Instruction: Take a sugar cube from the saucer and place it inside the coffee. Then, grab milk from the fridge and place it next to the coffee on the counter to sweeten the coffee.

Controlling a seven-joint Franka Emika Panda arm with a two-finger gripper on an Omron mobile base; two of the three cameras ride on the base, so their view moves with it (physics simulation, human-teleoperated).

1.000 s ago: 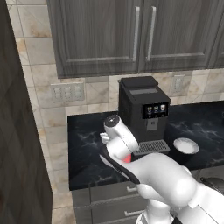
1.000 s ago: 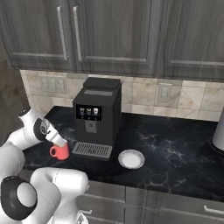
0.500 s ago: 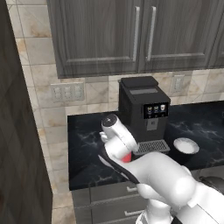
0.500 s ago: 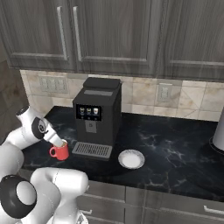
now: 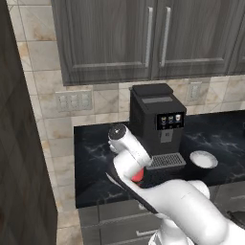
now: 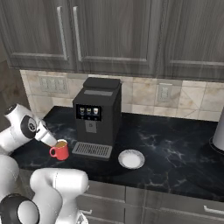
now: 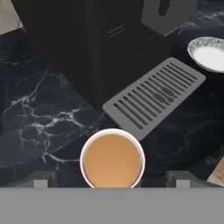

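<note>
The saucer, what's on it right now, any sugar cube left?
The saucer looks bare: plain white dish, no cube visible on it. Whether a cube sits in the coffee cannot be seen; the brown liquid is opaque.

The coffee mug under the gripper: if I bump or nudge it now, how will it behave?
The coffee looks filled nearly to the rim, so a sharp nudge would probably slosh it over. Its short, wide body on the flat counter suggests it would slide rather than tip. The handle, seen in the right base view, could make it pivot if caught.
</note>
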